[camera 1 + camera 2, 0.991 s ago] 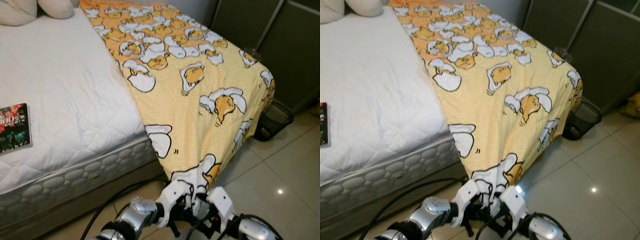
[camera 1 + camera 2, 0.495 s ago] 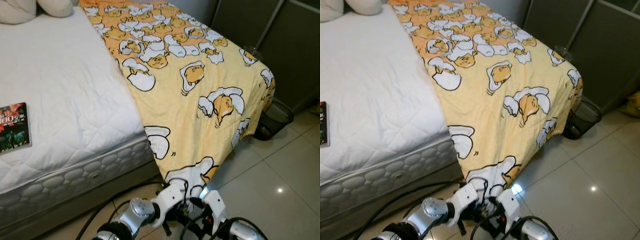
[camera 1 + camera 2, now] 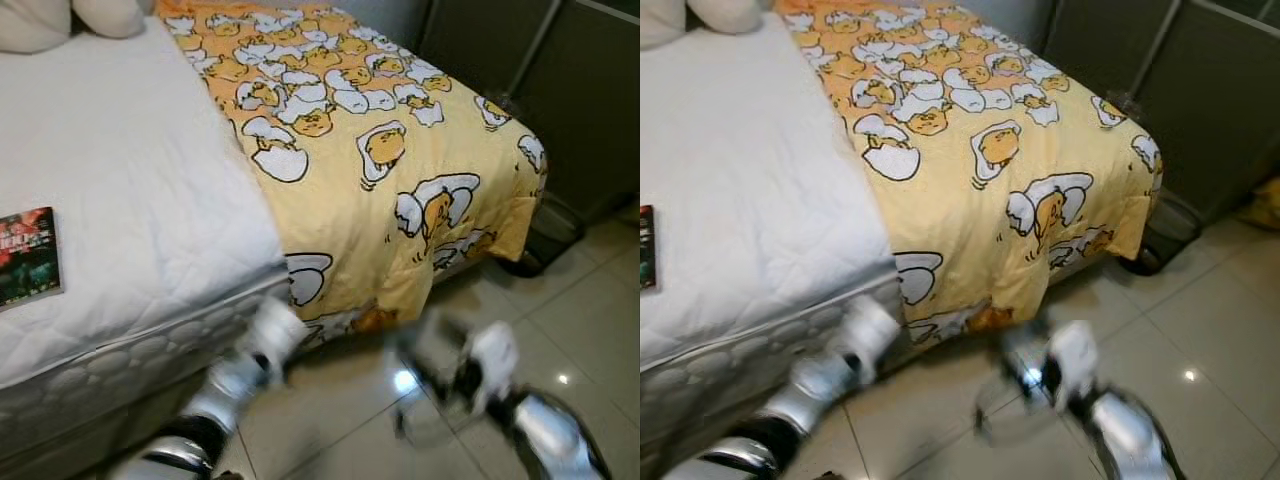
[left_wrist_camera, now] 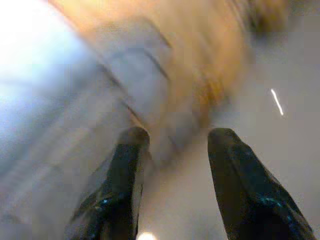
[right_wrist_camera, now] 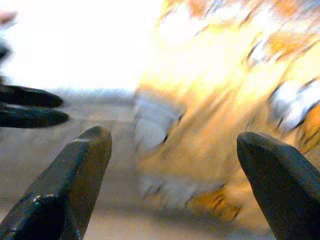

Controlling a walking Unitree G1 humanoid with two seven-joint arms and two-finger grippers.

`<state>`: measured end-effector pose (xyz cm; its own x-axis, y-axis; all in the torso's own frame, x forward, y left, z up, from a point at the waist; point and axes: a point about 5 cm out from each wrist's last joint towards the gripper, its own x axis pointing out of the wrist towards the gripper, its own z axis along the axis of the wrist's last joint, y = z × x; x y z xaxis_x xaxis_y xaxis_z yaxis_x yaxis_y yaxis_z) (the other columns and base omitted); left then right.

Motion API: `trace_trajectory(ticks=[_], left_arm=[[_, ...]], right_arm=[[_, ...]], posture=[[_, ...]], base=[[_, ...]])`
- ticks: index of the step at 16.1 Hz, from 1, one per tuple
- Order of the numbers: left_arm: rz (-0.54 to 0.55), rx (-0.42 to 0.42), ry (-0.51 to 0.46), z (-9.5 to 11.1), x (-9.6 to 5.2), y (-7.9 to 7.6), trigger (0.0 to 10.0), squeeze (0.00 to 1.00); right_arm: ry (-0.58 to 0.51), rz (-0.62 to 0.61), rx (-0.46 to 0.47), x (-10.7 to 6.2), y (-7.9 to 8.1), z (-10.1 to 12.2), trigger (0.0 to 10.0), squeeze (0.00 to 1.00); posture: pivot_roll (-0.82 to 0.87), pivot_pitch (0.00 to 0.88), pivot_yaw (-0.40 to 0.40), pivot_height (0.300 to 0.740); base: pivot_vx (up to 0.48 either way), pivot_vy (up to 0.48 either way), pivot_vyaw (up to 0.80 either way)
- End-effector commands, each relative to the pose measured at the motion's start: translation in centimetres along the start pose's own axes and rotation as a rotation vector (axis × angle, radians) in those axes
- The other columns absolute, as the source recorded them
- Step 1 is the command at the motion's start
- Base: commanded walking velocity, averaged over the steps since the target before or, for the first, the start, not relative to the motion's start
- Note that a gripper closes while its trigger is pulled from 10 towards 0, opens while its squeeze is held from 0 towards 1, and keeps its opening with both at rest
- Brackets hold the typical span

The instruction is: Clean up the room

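Blanket (image 3: 400, 150) lies spread over the bed's (image 3: 130, 230) right half, corner hanging; we judge bed-making mostly done. Left gripper (image 4: 172, 165) and right gripper (image 5: 175, 165) both open, empty; book (image 3: 27, 256) not yet tidied.

Even indoor light; a lamp glared on the floor (image 3: 560, 381). Both arms and both wrist views were motion-blurred, partly overexposed.

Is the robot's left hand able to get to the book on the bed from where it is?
Probably yes, with a lift. The left gripper, fingers open, sits low by the mattress side, below the book lying flat on the white mattress. Nothing lies between them, but the arm must rise over the mattress edge first.
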<state>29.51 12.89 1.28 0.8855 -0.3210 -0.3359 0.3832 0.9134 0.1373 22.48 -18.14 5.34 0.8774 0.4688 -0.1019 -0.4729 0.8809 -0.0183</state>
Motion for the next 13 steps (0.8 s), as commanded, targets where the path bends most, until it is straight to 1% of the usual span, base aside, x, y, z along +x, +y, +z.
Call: trace_trajectory(ticks=[1, 2, 3, 4, 5, 7, 8, 9, 10, 11, 12, 13], left_arm=[[0.069, -0.034, -0.183, 3.7, 0.6, 1.3, 10.0, 0.00], [0.109, -0.090, -0.239, 5.1, 0.7, 2.1, 10.0, 0.00], [0.140, -0.108, -0.265, 5.7, 0.7, 2.6, 10.0, 0.00], [0.224, -0.116, -0.270, 6.4, 0.8, 3.7, 10.0, 0.00], [0.259, -0.133, -0.244, 6.2, 0.8, 4.1, 10.0, 0.00], [0.324, -0.167, -0.211, 5.5, 0.5, 4.7, 10.0, 0.00], [0.390, -0.147, -0.171, 4.7, 0.0, 5.3, 10.0, 0.00], [0.437, -0.058, -0.131, 4.0, -0.6, 5.7, 10.0, 0.00], [0.462, 0.042, -0.088, 3.5, -1.0, 5.8, 10.0, 0.00], [0.472, 0.092, -0.039, 2.9, -1.1, 5.8, 10.0, 0.00], [0.469, 0.091, -0.018, 2.6, -1.2, 5.6, 10.0, 0.00], [0.466, 0.089, -0.028, 2.9, -1.1, 5.5, 10.0, 0.00]], right_arm=[[-0.012, -0.080, -0.029, 0.8, -0.2, 1.0, 10.0, 0.00], [-0.028, -0.114, -0.009, 1.4, 0.1, 1.5, 10.0, 0.00], [-0.038, -0.124, -0.008, 1.7, 0.4, 1.8, 10.0, 0.00], [-0.034, -0.125, 0.000, 2.3, 1.3, 2.4, 10.0, 0.00], [-0.033, -0.148, 0.005, 2.4, 1.3, 2.6, 10.0, 0.00], [-0.038, -0.206, 0.033, 2.5, 0.8, 2.6, 10.0, 0.00], [-0.028, -0.249, 0.022, 2.4, 0.3, 2.5, 10.0, 0.00], [-0.010, -0.271, 0.017, 2.4, 0.1, 2.3, 10.0, 0.00], [0.007, -0.278, 0.013, 2.3, 0.1, 2.0, 10.0, 0.00], [0.021, -0.288, 0.018, 2.4, 0.1, 1.8, 10.0, 0.00], [0.030, -0.297, 0.020, 2.5, 0.1, 1.6, 10.0, 0.00], [0.039, -0.295, -0.002, 2.7, 0.1, 1.4, 10.0, 0.00]], posture=[[-0.05, 0.000, -0.049, 0.740], [-0.04, 0.000, -0.050, 0.740], [-0.03, 0.000, -0.046, 0.740], [-0.03, 0.000, -0.047, 0.740], [-0.01, 0.000, -0.050, 0.740], [-0.01, 0.000, -0.054, 0.740], [-0.01, 0.000, -0.054, 0.740], [0.00, 0.000, -0.053, 0.740], [0.00, 0.000, -0.053, 0.740], [0.00, 0.000, -0.053, 0.740], [0.00, 0.000, -0.055, 0.740], [0.00, 0.000, -0.055, 0.740]], base=[[0.000, 0.000, 0.00], [0.000, 0.000, 0.00], [0.000, 0.000, 0.00], [0.000, -0.480, 0.00], [0.000, -0.480, 0.00], [0.000, -0.476, 0.76], [0.000, -0.469, 0.69], [0.000, -0.461, 0.68], [0.000, -0.461, 0.68], [0.000, -0.461, 0.68], [0.000, -0.461, 0.68], [0.000, -0.454, 0.61]])
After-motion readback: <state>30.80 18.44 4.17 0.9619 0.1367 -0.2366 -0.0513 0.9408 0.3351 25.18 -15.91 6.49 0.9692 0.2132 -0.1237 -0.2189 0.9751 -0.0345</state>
